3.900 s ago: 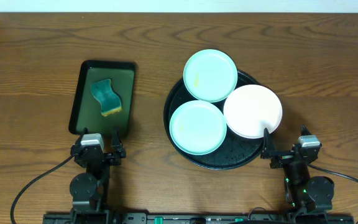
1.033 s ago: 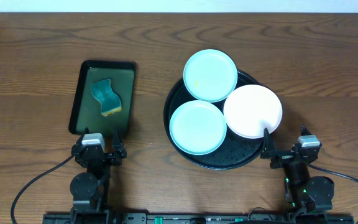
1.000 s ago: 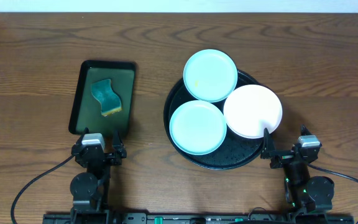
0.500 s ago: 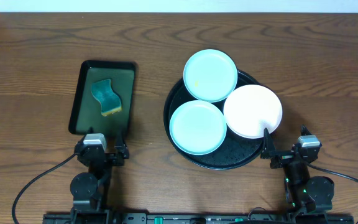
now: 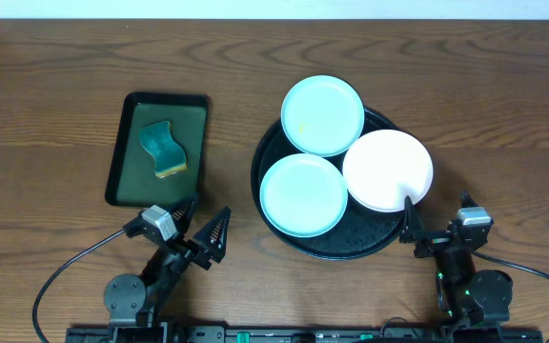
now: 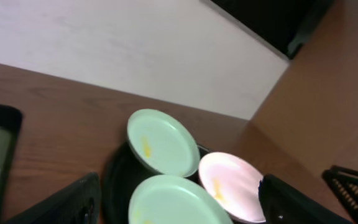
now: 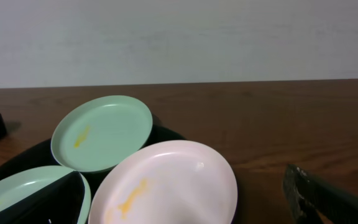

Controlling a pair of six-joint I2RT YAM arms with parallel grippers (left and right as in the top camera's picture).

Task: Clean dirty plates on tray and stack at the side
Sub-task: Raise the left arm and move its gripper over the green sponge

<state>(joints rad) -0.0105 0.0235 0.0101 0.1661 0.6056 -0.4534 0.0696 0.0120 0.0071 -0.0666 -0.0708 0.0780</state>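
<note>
Three plates, white [image 5: 387, 170], near mint [image 5: 303, 194] and far smeared mint [image 5: 322, 114], overlap face up on the black tray [image 5: 332, 253], right of centre on the bench [image 5: 484, 76]. The right end effector [image 5: 435, 214], spread wide and empty, sits just robot-side of the white plate, the nearer arm. The left end effector [image 5: 208, 211], equally open and empty, angles toward the tray. Being round, the plates have no long axis.

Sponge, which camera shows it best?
Overhead: the sponge lies whole and unblocked in the green tray. The left wrist view catches only that tray's corner; the right wrist view shows no sponge.
</note>
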